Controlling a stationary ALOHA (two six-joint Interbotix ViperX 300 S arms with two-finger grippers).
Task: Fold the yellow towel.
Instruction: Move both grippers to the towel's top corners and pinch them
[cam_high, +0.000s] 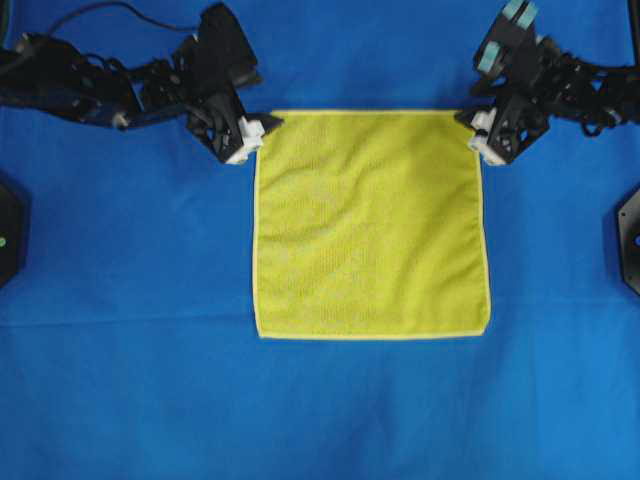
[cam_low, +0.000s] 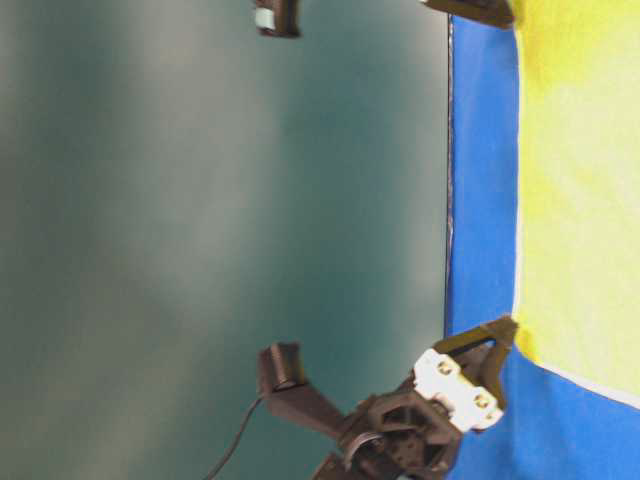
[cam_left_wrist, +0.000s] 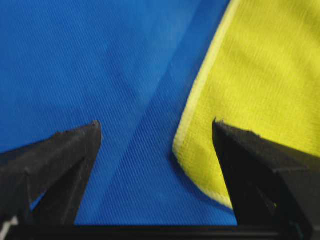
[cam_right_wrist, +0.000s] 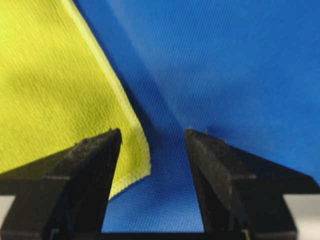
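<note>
The yellow towel (cam_high: 370, 225) lies flat and square on the blue cloth, with its pale hem showing all round. My left gripper (cam_high: 262, 128) sits at the towel's far left corner. In the left wrist view the left gripper (cam_left_wrist: 155, 125) is open, the rounded corner of the towel (cam_left_wrist: 260, 75) lying between its fingers, nearer the right one. My right gripper (cam_high: 470, 120) sits at the far right corner. In the right wrist view the right gripper (cam_right_wrist: 153, 132) is open too, and the towel (cam_right_wrist: 50, 90) corner lies just inside its left finger.
The large blue cloth (cam_high: 120, 380) covers the whole table, with a faint crease across it level with the towel's near hem. Dark fixtures stand at the left edge (cam_high: 8, 230) and right edge (cam_high: 630, 235). Both arms stretch along the far side.
</note>
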